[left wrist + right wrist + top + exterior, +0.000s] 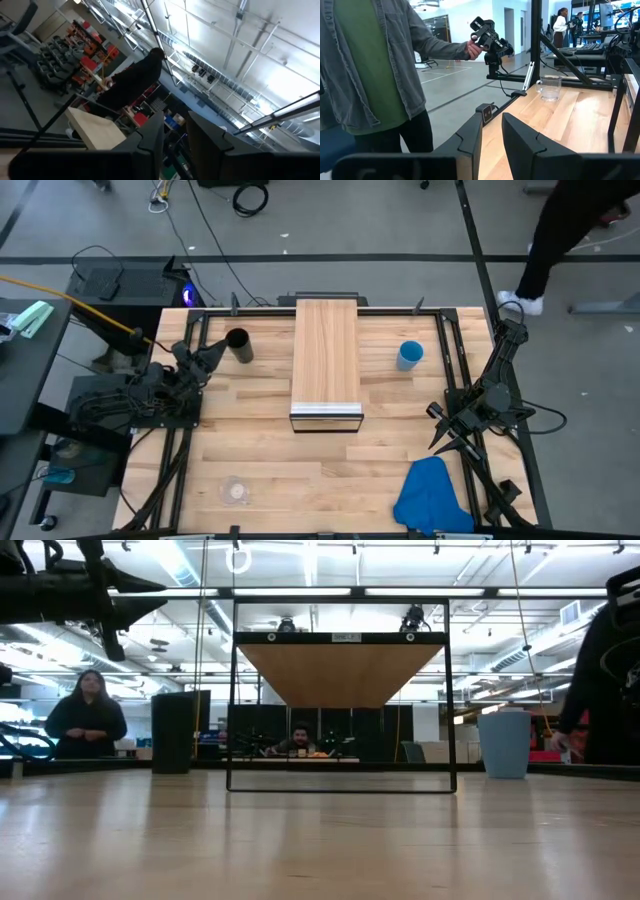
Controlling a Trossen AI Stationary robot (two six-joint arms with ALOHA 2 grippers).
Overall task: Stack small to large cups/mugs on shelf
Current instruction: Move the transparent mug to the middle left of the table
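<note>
While both dark arms rest at the table's sides, the long light-wood shelf (pixel 326 365) with its silvery-white front edge stands at the centre of the slatted wooden tabletop (pixel 270 465), bearing nothing. The tall black cylindrical cup (pixel 238 345) stands upright just left of the shelf, near the left gripper (pixel 212 354), whose fingers (pixel 150 142) stand slightly apart around nothing. The medium bright-blue plastic cup (pixel 410 355) stands upright right of the shelf. The small clear glass mug (pixel 236 491) sits near the table's front edge, left of centre. The right gripper (pixel 442 442), fingers (pixel 520 137) parted and empty, hangs at the right side, above a crumpled blue cloth (pixel 432 495). In the right wrist view, a person's hand (pixel 472 49) grips a black device beyond the table.
</note>
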